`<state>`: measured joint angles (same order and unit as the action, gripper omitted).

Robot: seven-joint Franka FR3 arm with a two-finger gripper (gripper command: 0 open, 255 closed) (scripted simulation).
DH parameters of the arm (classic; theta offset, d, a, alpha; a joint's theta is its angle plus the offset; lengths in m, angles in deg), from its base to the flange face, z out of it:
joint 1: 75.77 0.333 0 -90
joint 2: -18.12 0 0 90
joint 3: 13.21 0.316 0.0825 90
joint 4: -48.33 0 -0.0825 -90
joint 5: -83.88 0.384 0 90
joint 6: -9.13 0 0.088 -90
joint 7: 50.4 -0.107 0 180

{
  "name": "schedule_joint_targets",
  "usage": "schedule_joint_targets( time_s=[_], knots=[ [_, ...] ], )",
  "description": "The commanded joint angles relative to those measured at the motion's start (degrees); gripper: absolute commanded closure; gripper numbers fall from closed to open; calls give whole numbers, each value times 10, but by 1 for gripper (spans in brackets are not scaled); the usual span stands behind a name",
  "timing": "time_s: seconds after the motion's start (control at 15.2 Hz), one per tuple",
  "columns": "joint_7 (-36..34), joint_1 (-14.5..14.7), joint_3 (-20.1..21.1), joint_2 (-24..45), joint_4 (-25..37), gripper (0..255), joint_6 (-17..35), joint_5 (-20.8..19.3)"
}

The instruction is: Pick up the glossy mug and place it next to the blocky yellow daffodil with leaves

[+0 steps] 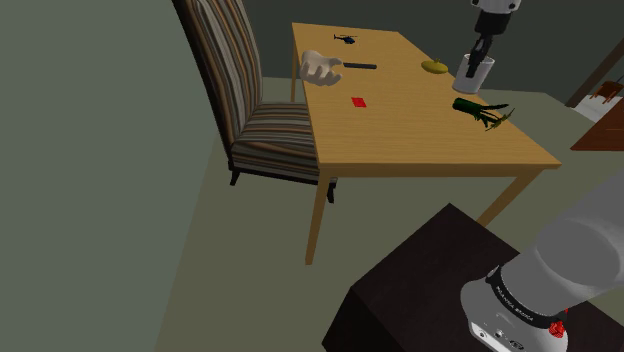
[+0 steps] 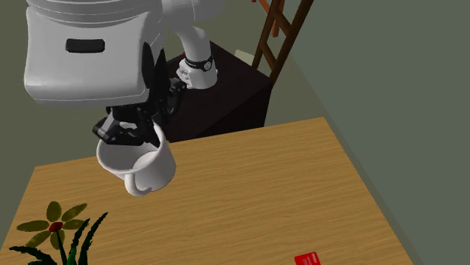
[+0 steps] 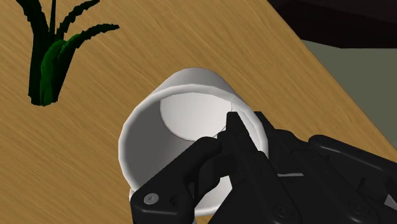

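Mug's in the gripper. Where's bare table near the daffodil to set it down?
Free: bare wood between the red card and the daffodil, and the table strip below the flower in the shoulder view. Crowded: the far end, with the yellow lump, dark bar and white hand-shaped object. The spot under the held mug looks clear.

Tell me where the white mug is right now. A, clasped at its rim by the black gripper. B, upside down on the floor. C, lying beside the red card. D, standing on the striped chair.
A: in the wrist view the gripper is pinching the rim of the white mug between its fingers.
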<state>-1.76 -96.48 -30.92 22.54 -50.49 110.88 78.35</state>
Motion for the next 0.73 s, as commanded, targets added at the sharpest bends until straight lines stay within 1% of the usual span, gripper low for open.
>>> schedule_joint_targets(
  time_s=[0.0,0.53,0.66],
  knots=[
    [28,-15,-12,2,0,255,6,1],
    [137,-75,-61,22,18,255,16,12],
    [144,-79,-63,25,14,255,24,14]
  ],
)
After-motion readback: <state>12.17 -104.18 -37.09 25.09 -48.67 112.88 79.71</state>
